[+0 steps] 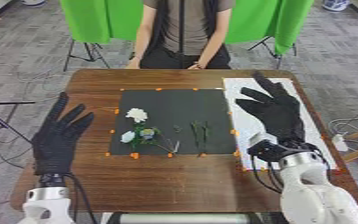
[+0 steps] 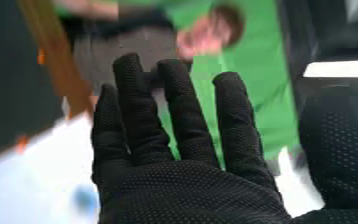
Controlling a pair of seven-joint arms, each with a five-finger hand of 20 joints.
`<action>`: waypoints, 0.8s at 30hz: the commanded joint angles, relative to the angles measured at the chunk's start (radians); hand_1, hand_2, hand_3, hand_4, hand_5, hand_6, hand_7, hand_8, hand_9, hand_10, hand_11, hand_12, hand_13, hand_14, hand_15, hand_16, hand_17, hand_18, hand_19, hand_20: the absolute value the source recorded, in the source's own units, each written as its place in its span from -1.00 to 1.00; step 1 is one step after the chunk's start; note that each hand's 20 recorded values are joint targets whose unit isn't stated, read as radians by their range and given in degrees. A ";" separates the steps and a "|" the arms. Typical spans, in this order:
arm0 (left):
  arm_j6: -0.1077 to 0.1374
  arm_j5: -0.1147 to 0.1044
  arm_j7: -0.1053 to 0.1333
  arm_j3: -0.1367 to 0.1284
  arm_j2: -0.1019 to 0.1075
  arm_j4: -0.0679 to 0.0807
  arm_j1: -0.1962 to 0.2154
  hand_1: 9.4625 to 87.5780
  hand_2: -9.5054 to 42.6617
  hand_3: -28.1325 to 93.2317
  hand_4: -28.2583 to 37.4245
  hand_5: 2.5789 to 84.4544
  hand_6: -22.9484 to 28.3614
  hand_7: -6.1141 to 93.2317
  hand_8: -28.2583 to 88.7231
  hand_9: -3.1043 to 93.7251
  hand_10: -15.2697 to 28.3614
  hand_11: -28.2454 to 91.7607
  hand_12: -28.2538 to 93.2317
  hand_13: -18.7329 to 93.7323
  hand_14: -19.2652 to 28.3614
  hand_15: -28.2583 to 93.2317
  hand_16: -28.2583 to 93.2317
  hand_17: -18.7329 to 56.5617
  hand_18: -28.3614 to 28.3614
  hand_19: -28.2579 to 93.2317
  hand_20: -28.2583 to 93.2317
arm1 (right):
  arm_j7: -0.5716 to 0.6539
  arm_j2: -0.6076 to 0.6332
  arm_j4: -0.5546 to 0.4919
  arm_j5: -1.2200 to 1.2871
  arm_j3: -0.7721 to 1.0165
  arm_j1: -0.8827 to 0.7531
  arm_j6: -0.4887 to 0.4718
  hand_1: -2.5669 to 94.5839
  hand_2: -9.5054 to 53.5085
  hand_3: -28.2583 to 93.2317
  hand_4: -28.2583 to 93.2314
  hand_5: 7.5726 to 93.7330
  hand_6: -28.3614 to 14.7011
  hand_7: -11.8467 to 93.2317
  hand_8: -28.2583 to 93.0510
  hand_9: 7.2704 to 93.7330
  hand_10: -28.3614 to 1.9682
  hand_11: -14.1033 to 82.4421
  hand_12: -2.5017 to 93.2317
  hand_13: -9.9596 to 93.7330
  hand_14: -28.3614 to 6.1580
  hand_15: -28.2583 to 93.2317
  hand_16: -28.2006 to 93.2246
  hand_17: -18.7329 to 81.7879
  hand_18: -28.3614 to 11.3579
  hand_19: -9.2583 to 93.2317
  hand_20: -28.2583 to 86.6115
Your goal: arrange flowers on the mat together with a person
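In the head view, a black mat (image 1: 171, 112) lies on the table. On its left part are a white flower (image 1: 136, 115) and a small cluster of pale blue and white blooms (image 1: 146, 133) with green leaves. Several thin green stems (image 1: 199, 135) lie near the mat's lower right. My right hand (image 1: 278, 115) is held over the white sheet right of the mat, fingers straight, nothing in it. My left hand (image 1: 56, 142) is left of the mat, open and apart from the flowers. In the right wrist view my right hand (image 2: 184, 192) has its fingers extended and spread.
A white sheet (image 1: 246, 130) runs along the right side of the brown table (image 1: 193, 185). Orange marks edge the mat. A person sits across the table, hands near its far edge. Green cloth (image 1: 104, 25) hangs behind.
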 commanded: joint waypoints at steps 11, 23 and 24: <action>-0.015 0.036 -0.068 -0.018 -0.043 0.025 0.012 -0.73 -0.31 0.69 -1.00 -0.26 0.03 -0.67 -0.68 -0.17 0.46 -0.22 -0.36 -0.13 0.77 0.14 -0.63 -0.60 0.88 0.48 -0.53 | 0.062 0.008 0.037 -0.116 0.022 -0.130 0.071 -0.66 -0.21 0.66 -0.99 -0.26 0.39 -0.56 -0.73 -0.12 -0.22 -0.49 -0.66 -0.16 -0.59 0.01 -0.33 -0.59 -0.61 0.05 -0.21; -0.019 0.036 -0.072 -0.006 -0.040 0.027 -0.004 -0.72 -0.31 0.69 -1.00 -0.24 0.06 -0.68 -0.67 -0.18 0.45 -0.21 -0.36 -0.13 0.77 0.14 -0.63 -0.61 0.87 0.47 -0.53 | 0.069 0.035 0.043 -0.127 0.005 -0.114 0.091 -0.66 -0.21 0.66 -0.99 -0.23 0.38 -0.55 -0.74 -0.10 -0.21 -0.48 -0.66 -0.14 -0.59 0.04 -0.32 -0.60 -0.60 0.06 -0.19; -0.017 0.033 -0.073 -0.006 -0.041 0.027 -0.004 -0.72 -0.31 0.69 -1.00 -0.25 0.06 -0.68 -0.67 -0.18 0.45 -0.21 -0.36 -0.13 0.76 0.14 -0.63 -0.60 0.87 0.47 -0.53 | 0.074 0.032 0.045 -0.127 0.007 -0.112 0.085 -0.66 -0.21 0.66 -0.99 -0.23 0.39 -0.55 -0.74 -0.10 -0.21 -0.48 -0.66 -0.14 -0.59 0.04 -0.32 -0.60 -0.60 0.07 -0.19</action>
